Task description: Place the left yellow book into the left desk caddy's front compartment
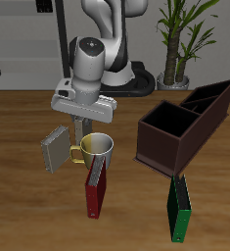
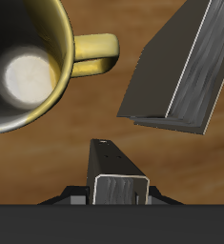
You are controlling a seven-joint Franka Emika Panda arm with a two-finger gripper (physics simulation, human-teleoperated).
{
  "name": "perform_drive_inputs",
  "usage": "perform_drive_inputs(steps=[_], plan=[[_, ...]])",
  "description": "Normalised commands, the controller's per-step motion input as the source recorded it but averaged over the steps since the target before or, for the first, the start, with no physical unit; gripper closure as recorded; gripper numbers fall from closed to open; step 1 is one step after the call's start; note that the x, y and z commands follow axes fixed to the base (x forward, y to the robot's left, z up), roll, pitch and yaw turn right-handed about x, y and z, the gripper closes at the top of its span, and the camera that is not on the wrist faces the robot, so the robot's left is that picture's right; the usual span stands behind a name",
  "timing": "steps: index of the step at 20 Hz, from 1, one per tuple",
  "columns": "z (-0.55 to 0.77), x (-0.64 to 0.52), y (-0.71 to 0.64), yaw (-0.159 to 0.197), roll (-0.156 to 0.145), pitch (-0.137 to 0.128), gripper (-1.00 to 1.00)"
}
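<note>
Pincer (image 1: pixel 80 135) above slim khaki-yellow book (image 1: pixel 55 148); its state cannot be told.
Approach step; next, descend and straddle the book beside the yellow mug (image 1: pixel 98 148).

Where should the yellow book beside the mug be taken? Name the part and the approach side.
Take the yellow book by its slim top edge, coming down from above. It stands upright, so the hand can likely close across its greyish covers. Stay clear of the mug close beside it.
</note>
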Motion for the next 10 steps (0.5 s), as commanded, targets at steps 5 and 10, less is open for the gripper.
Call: perform_drive_inputs(steps=[5,10], plan=[[0.32,-0.18,0.24,0.012,0.001,-0.03,1.0],[0.38,-0.24,0.27,-0.038,-0.002,-0.036,1.0]])
